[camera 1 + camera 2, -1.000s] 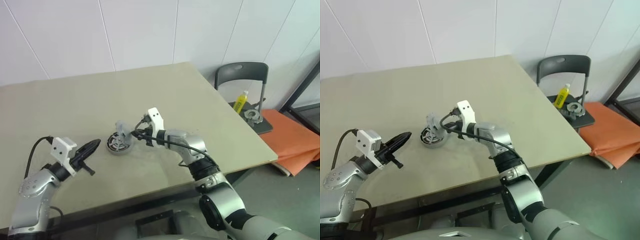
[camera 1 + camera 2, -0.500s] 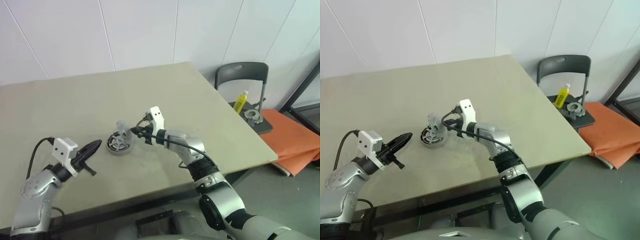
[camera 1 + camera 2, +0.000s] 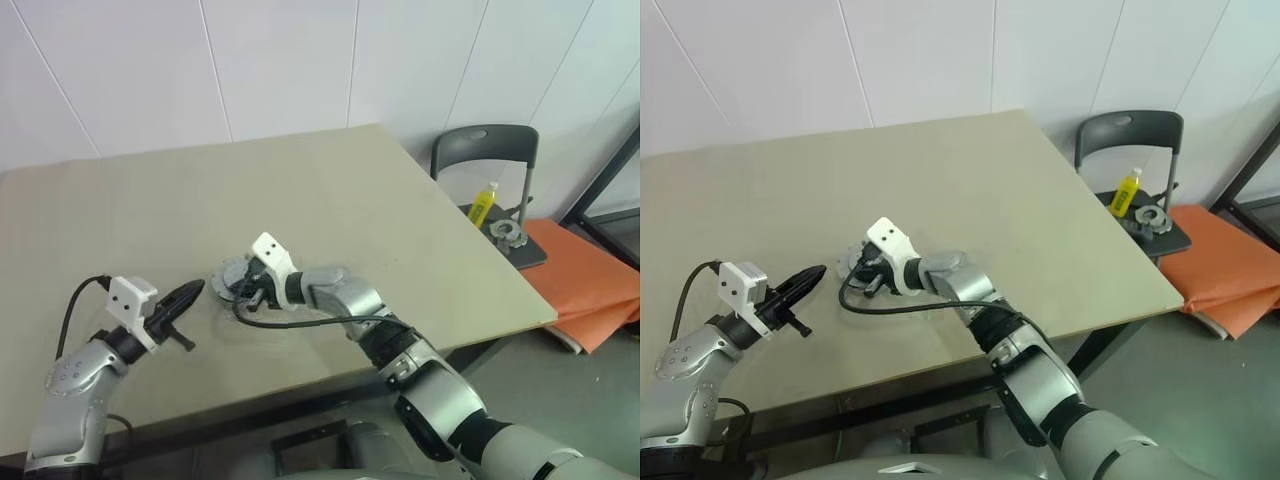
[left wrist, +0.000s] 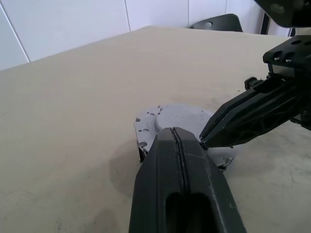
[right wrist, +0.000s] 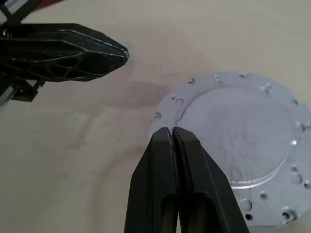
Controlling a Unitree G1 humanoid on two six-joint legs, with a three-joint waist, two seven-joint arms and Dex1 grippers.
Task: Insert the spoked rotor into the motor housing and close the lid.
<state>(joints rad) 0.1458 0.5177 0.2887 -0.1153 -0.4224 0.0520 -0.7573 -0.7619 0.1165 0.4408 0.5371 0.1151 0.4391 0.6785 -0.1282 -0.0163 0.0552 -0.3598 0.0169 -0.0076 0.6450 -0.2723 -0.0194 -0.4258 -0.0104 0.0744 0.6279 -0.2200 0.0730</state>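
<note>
The lid [image 5: 238,141], plain silver face up with small holes round its rim, lies flat on the table [image 3: 400,220]. It covers the motor housing and the spoked rotor, which are hidden under it. My right gripper [image 5: 171,130] is shut with nothing between its fingers, its tips over the lid's near edge [image 3: 243,292]. My left gripper [image 4: 173,130] is shut too. It points level at the lid [image 4: 180,116] from the left, a short way off [image 3: 195,290].
Beyond the table's right edge stands a dark chair [image 3: 483,150] carrying a yellow bottle [image 3: 484,203] and a metal part [image 3: 505,233]. An orange mat [image 3: 590,280] lies on the floor beside it. My right arm's black cable loops from its wrist above the table.
My right gripper swung left over the housing. The lid it held tilted above the housing now lies flat on it, out of the fingers. My left arm stayed still.
</note>
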